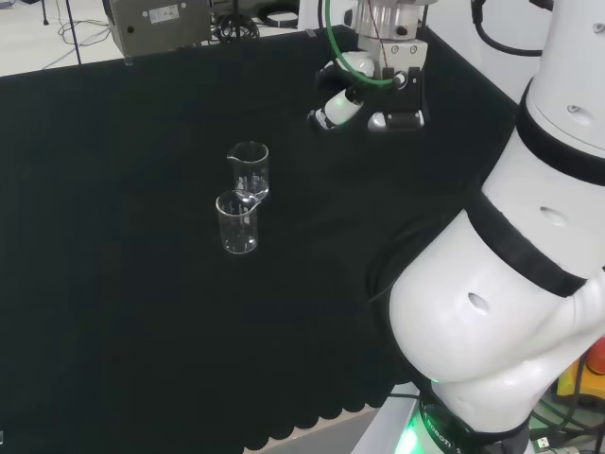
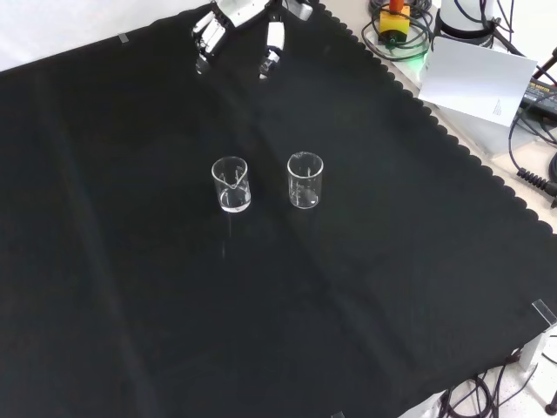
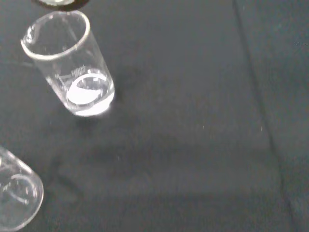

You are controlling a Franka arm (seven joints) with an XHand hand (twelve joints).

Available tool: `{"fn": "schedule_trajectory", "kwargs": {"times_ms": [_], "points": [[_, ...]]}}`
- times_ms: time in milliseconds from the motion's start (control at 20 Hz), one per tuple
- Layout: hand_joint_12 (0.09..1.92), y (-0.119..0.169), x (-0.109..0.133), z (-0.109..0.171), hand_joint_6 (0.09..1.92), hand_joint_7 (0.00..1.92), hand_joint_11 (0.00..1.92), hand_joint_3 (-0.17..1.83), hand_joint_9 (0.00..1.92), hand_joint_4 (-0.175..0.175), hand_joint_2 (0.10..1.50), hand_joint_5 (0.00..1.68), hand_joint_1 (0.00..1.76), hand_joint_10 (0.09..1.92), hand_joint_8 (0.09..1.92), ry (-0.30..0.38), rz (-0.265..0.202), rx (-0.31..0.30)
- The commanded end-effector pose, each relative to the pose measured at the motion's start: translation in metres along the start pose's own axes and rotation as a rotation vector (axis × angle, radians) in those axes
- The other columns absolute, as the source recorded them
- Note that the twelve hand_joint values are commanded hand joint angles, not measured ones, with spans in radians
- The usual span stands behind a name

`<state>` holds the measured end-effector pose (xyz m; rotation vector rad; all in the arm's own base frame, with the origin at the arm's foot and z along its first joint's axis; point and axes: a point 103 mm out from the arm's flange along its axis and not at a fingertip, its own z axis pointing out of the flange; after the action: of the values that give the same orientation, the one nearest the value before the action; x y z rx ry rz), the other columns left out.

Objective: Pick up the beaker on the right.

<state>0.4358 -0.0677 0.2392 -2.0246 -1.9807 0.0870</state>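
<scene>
Your hand (image 2: 235, 26) hangs empty with relaxed fingers, well behind the two beakers (image 2: 305, 180) in the front view.

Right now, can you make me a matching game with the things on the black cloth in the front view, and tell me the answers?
Things:
1. hand
2. left beaker
3. right beaker
4. black cloth

Places, by the front view:
A. stands upright, nearer the scalloped edge of the cloth
B. covers the bench
C. at the view's top, fingers pointing down, holding nothing
D. stands upright beside the other glass, with its spout toward the camera

Pairs: 1-C, 2-D, 3-A, 4-B
</scene>
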Motion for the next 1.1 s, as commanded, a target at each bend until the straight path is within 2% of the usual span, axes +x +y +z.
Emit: {"fn": "schedule_trajectory", "kwargs": {"times_ms": [50, 250, 600, 1100], "points": [[1.41, 0.070, 0.009, 0.040, 0.09, 0.28, 0.11, 0.51, 0.41, -0.044, 0.67, 0.40, 0.76, 0.69, 0.73, 0.169, -0.116, -0.077], [1.41, 0.087, 0.027, 0.058, 0.09, 0.28, 0.11, 0.51, 0.41, -0.044, 0.66, 0.40, 0.75, 0.69, 0.73, 0.163, -0.127, -0.056], [1.41, 0.088, 0.013, 0.069, 0.09, 0.28, 0.11, 0.52, 0.41, -0.045, 0.65, 0.40, 0.75, 0.69, 0.73, 0.201, -0.153, -0.051], [1.41, 0.093, 0.020, 0.095, 0.09, 0.31, 0.13, 0.53, 0.44, -0.048, 0.64, 0.43, 0.74, 0.69, 0.74, 0.272, -0.251, -0.050]]}}
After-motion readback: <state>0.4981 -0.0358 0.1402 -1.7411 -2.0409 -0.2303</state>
